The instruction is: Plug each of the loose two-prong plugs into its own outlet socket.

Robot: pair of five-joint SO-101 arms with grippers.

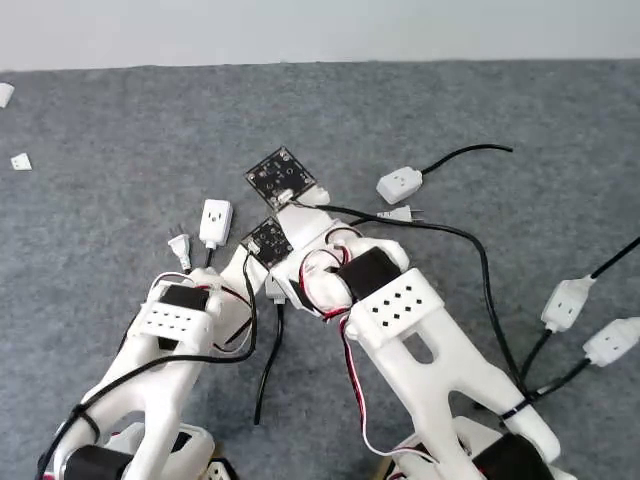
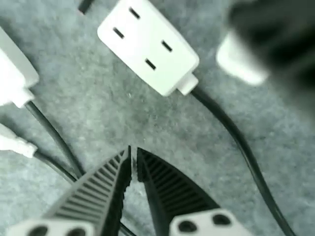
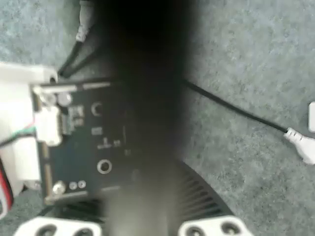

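Note:
My left gripper is shut with nothing in it, just above the grey carpet. Just beyond its tip lies a white outlet socket with two pairs of slots and a black cable. In the high view another outlet lies beside a loose two-prong plug at centre left. A second loose plug lies below an outlet at centre right. My right gripper sits under its camera board. A dark blur hides its tip in the right wrist view, where a white plug lies off to one side.
Two more outlets on black cables lie at the right edge. A long black cable runs from the middle past the right arm. The left arm's camera board is close to the right wrist. Small white scraps lie far left.

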